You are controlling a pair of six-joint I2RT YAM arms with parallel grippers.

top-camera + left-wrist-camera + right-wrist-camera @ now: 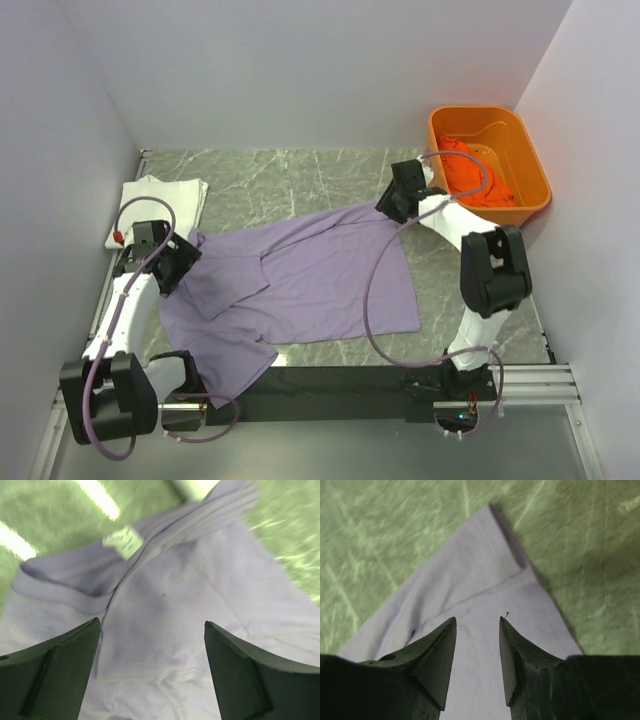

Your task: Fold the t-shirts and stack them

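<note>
The lavender-purple t-shirt [300, 285] lies spread across the middle of the table, partly folded, its collar and label towards the left [125, 542]. The white t-shirt [160, 205] lies folded at the far left. The bright orange t-shirt [470, 175] is bunched inside the tub. My left gripper [185, 255] is open over the purple shirt's collar end [152, 625], holding nothing. My right gripper [392, 205] is open over the shirt's far right corner [477, 619], a fold of cloth [485, 580] just ahead of its fingers.
A rigid orange plastic tub [530, 150] stands at the back right corner. White walls close in on the left, back and right. The green marble tabletop [290, 180] shows behind the purple shirt and to its right [470, 300].
</note>
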